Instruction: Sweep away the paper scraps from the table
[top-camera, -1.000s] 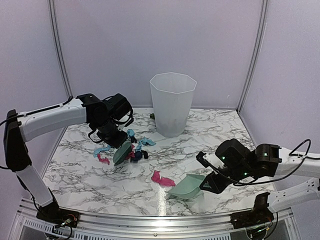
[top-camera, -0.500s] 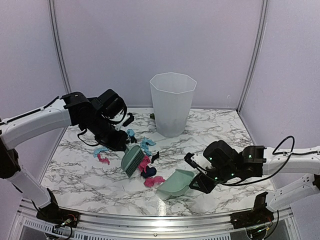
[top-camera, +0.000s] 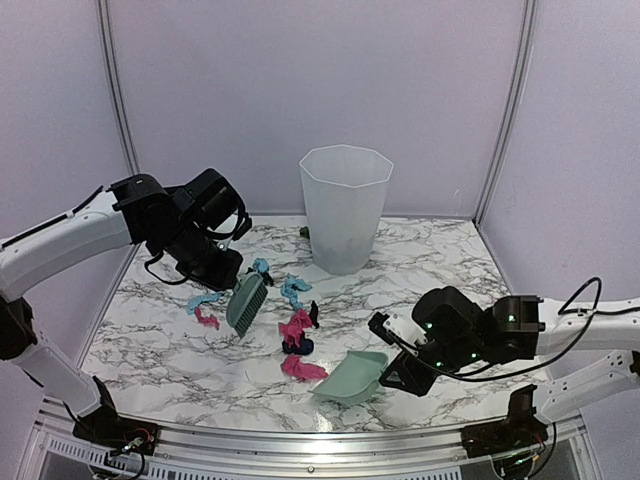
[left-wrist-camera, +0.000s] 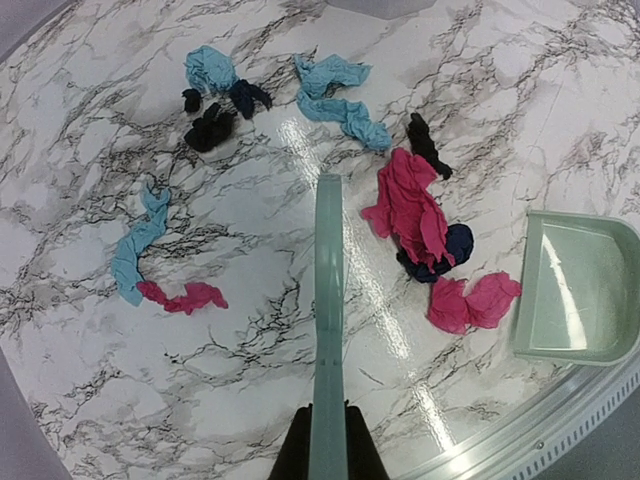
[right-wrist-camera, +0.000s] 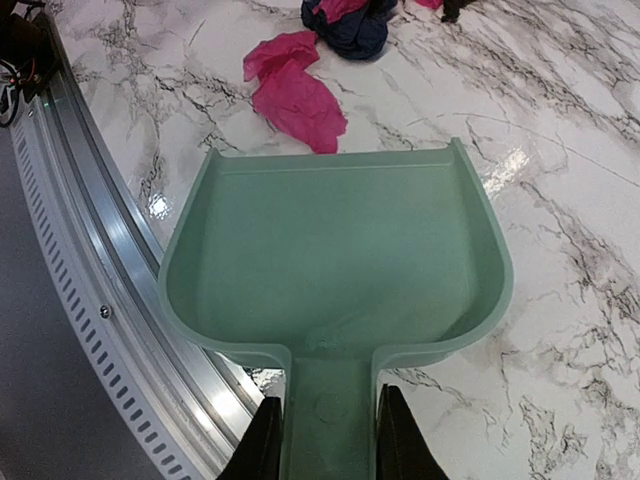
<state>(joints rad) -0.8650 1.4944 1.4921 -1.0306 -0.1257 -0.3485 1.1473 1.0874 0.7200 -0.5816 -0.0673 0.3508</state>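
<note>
While the left hand (left-wrist-camera: 327, 452) is clamped tight on the brush (left-wrist-camera: 328, 300) and the right hand (right-wrist-camera: 327, 432) pinches the dustpan (right-wrist-camera: 335, 260) handle, the job looks mid-sweep: paper scraps (left-wrist-camera: 410, 210) lie on the bench (left-wrist-camera: 480, 90) just beyond the dustpan's lip, the dustpan is empty, nothing shows in the bin (top-camera: 345, 205), so next probably a brush stroke toward the dustpan.

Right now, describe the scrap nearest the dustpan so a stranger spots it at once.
Start at the tall translucent bin at the back of the table, then come forward to the mint-green dustpan by the front rail. The pink scrap lies just off its open lip, nearer that rail than any other scrap.
</note>
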